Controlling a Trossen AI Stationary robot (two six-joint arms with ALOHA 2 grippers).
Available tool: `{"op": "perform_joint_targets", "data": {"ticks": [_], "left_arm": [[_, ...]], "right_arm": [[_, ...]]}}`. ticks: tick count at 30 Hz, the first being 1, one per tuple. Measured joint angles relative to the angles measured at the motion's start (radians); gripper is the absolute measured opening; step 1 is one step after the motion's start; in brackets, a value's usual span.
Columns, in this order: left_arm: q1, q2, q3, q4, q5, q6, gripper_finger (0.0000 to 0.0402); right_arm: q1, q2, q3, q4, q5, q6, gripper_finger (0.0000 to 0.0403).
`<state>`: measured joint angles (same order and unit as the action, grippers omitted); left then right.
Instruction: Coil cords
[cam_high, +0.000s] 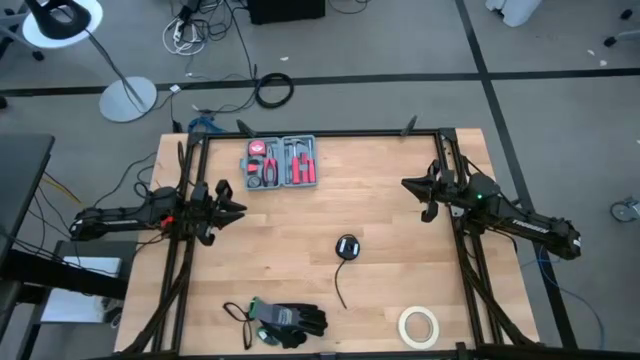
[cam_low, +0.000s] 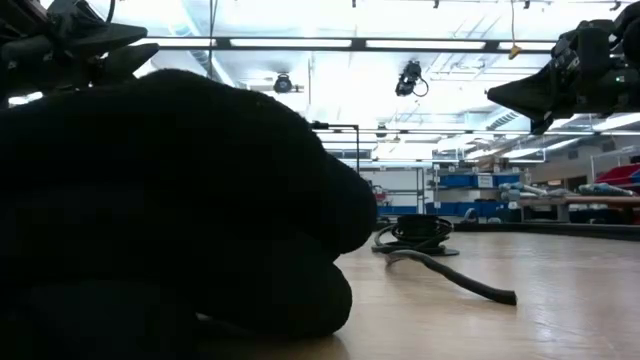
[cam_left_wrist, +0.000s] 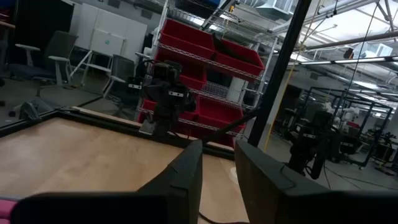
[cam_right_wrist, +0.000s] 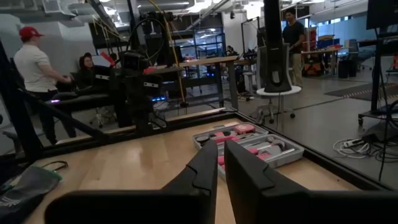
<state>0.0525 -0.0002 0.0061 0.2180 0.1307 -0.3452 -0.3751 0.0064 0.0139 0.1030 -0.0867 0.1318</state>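
Observation:
The cord (cam_high: 347, 247) is thin and black. It lies near the table's middle as a small round coil, and its loose tail (cam_high: 340, 290) runs toward the near edge. The low view shows the coil (cam_low: 420, 232) and the tail (cam_low: 462, 278) flat on the wood. My left gripper (cam_high: 240, 208) hovers at the table's left side, pointing level toward the right, with a gap between its fingers (cam_left_wrist: 186, 174). My right gripper (cam_high: 405, 184) hovers at the right side and points left, its fingers (cam_right_wrist: 205, 171) nearly together. Neither is close to the cord.
A grey tray of red-handled tools (cam_high: 282, 163) sits at the far edge. Black gloves (cam_high: 285, 320) lie at the near edge and block the left of the low view (cam_low: 160, 220). A roll of tape (cam_high: 419, 325) lies near right. People (cam_right_wrist: 34, 62) stand beyond the table.

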Motion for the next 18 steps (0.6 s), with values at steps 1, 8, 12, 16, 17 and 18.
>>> {"op": "perform_joint_targets", "data": {"ticks": [1,8,12,16,17,18], "left_arm": [[0.000,0.000,0.000,0.000,0.000,0.000,0.0099],[0.000,0.000,0.000,0.000,0.000,0.000,0.0099],[0.000,0.000,0.000,0.000,0.000,0.000,0.0099],[0.000,0.000,0.000,0.007,-0.002,0.000,0.0099],[0.000,0.000,0.000,0.013,-0.004,0.000,0.0099],[0.000,0.000,0.000,0.019,-0.005,0.000,0.0099]], "right_arm": [[0.000,0.000,0.000,0.000,0.000,0.000,0.0032],[0.000,0.000,0.000,0.000,0.000,0.000,0.0032],[0.000,0.000,0.000,0.000,0.000,0.000,0.0032],[0.000,0.000,0.000,0.000,0.000,0.000,0.0032],[0.000,0.000,0.000,0.000,0.000,0.000,0.0032],[0.000,0.000,0.000,0.000,0.000,0.000,0.0032]]}}
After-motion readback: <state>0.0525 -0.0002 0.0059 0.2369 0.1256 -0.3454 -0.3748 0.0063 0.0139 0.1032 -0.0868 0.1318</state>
